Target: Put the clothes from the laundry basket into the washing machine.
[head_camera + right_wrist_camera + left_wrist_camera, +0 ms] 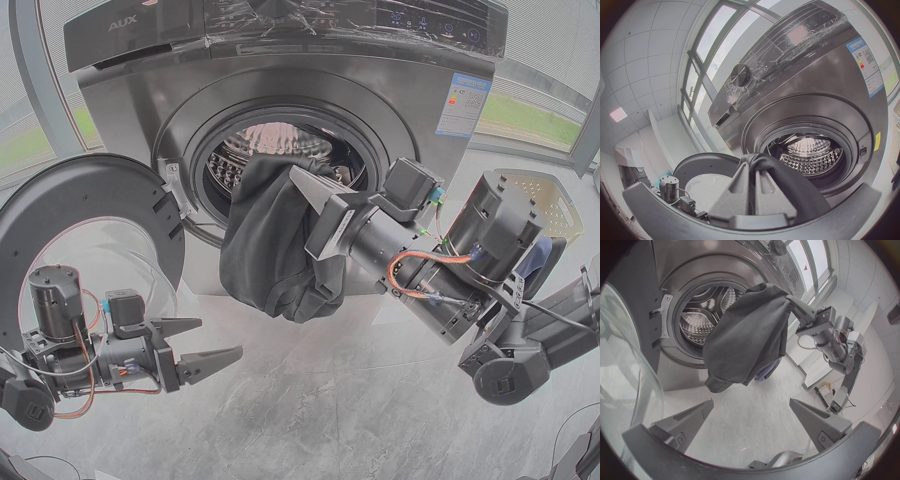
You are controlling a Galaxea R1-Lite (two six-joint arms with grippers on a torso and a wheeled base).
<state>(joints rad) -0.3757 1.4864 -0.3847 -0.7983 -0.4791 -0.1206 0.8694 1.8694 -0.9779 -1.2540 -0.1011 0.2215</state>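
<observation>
The task is midway. The right hand (300, 178) is clamped shut on a dark grey garment (269, 244), pinching a fold at its top. It holds the garment right at the mouth of the washing machine (400, 106). Most of the cloth hangs down outside, draped over the lower lip of the opening, and its bottom hem is above the floor (325, 400). It is not yet inside. The part of the steel drum (275, 140) that can be seen holds no clothes. The round door (81, 187) stands swung wide open on the robot's left, so nothing blocks the way in.

The left hand (220, 337) has its fingers spread and is empty. It hangs low over the floor, in front of the open door and well apart from the garment.

What is left is to push this garment through the opening and release it, then fetch whatever remains. The laundry basket (556, 206) stands on the floor by the machine's right corner. A blue cloth (540, 256) shows at its near edge, probably one more garment, though the arm hides most of it.

By count there is one washing machine with one door, one basket, one dark garment in the right hand, and at least one blue piece waiting.
</observation>
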